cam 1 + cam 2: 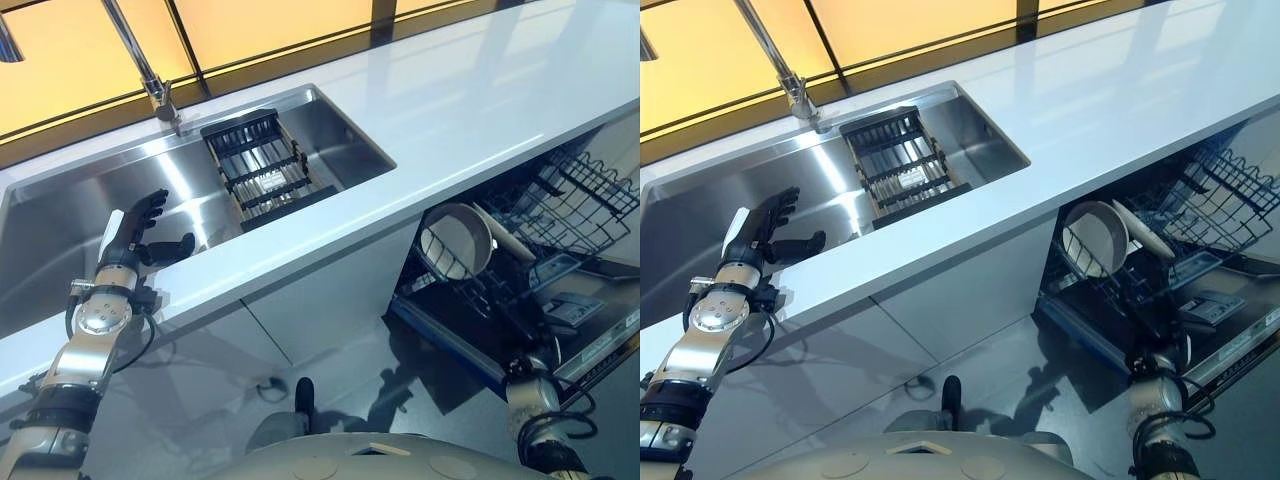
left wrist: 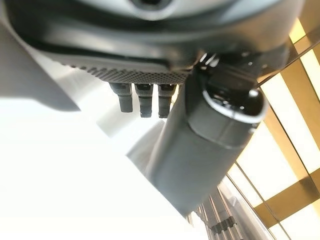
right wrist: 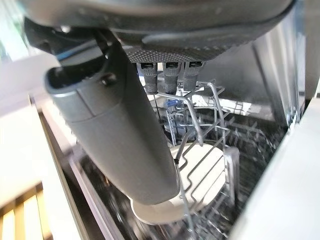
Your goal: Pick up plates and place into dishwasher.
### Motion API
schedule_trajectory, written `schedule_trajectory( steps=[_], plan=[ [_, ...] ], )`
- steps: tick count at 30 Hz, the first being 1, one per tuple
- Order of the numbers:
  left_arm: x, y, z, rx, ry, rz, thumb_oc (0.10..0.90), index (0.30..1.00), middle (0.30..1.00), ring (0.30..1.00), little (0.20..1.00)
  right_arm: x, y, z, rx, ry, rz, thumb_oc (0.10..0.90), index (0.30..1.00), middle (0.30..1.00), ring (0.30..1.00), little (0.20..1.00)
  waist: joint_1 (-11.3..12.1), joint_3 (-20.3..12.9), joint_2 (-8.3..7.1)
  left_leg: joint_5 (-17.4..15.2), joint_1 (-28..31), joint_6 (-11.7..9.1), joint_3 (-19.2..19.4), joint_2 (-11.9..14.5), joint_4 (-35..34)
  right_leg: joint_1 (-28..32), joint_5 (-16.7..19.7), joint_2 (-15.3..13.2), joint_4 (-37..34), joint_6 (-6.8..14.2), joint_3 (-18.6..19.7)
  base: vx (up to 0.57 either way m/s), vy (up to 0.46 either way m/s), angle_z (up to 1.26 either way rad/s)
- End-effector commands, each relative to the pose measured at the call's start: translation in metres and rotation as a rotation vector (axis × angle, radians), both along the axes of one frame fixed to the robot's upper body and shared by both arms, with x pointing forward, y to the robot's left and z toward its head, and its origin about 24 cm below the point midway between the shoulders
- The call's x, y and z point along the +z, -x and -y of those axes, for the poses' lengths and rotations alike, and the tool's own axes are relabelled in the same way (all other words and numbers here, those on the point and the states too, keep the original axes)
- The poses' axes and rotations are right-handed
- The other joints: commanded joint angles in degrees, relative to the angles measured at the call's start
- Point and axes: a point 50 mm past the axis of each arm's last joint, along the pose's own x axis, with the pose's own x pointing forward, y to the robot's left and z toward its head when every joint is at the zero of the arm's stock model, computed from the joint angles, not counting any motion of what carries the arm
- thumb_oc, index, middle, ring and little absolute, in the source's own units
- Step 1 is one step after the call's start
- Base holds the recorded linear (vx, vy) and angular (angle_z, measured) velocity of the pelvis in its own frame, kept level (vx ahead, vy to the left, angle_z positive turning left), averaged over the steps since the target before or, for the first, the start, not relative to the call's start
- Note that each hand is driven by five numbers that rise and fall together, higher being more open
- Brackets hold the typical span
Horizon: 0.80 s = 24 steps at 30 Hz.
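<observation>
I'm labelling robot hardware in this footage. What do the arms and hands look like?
Both arms are silver-grey metal with round polished wrist joints and black cables looped beside them. The left hand is dark, with slim black fingers and a white cover along one edge. In its wrist view the right hand has a textured black palm, a broad grey thumb and short dark fingertips.

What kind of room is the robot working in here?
Most likely a home kitchen. A steel sink with a tap is set into a long white counter, and below it an open dishwasher has plates standing in its wire rack.
</observation>
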Motion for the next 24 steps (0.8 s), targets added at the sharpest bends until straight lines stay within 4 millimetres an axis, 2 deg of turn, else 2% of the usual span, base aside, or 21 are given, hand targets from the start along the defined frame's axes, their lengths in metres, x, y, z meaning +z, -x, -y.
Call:
schedule_trajectory(
  steps=[1,5,9,14,20,24],
  plan=[
    [0.064,-0.031,0.003,-0.045,-0.059,0.26,0.8,0.9,0.9,0.9,0.9,0.139,-0.135,-0.073,0.44,0.24,0.524,0.8,0.9,0.9,0.9,0.9,6.8,4.4,-0.93,-13.5,3.7,2.1,1.1,-5.3,6.2,-9.5,2.2,-2.5,5.3,-0.6,-3.9,0.05,0.042,0.13],
    [0.062,-0.034,0.006,-0.051,-0.055,0.254,0.8,0.9,0.9,0.9,0.9,0.173,-0.156,-0.082,0.459,0.363,0.546,0.8,0.9,0.9,0.9,0.9,8.4,5.0,-0.71,-13.5,3.2,1.9,-0.1,-5.6,6.9,-9.5,2.1,-2.7,5.6,-1.0,-4.9,0.03,0.035,0.19],
    [0.063,-0.038,0.006,-0.061,-0.048,0.264,0.8,0.9,0.9,0.9,0.9,0.204,-0.174,-0.075,0.448,0.466,0.539,0.8,0.9,0.9,0.9,0.9,9.7,5.9,-0.29,-13.2,2.5,1.7,-0.8,-6.0,7.4,-10.0,2.0,-2.8,6.0,-1.3,-5.7,-0.02,0.04,0.12],
    [0.066,-0.04,0.006,-0.073,-0.044,0.272,0.8,0.9,0.9,0.9,0.9,0.217,-0.181,-0.056,0.381,0.545,0.488,0.8,0.9,0.9,0.9,0.9,10.6,6.3,-0.24,-12.9,2.3,1.7,-1.4,-6.1,7.3,-10.3,2.0,-2.8,6.4,-1.5,-6.4,-0.02,0.022,0.1],
    [0.068,-0.038,0.004,-0.076,-0.041,0.271,0.8,0.9,0.9,0.9,0.9,0.196,-0.172,-0.037,0.249,0.555,0.368,0.8,0.9,0.9,0.9,0.9,10.2,6.0,-0.99,-13.3,3.4,2.1,-1.4,-6.2,6.9,-9.6,2.0,-2.6,6.5,-1.4,-6.1,0.01,-0.006,0.17],
    [0.067,-0.034,0.003,-0.069,-0.04,0.271,0.8,0.9,0.9,0.9,0.9,0.163,-0.15,-0.017,0.169,0.586,0.239,0.8,0.9,0.9,0.9,0.9,8.5,5.7,-1.92,-13.8,4.7,2.4,-0.3,-6.0,6.6,-9.0,2.4,-2.3,6.1,-1.1,-4.8,0.01,-0.015,0.1]
  ],
)
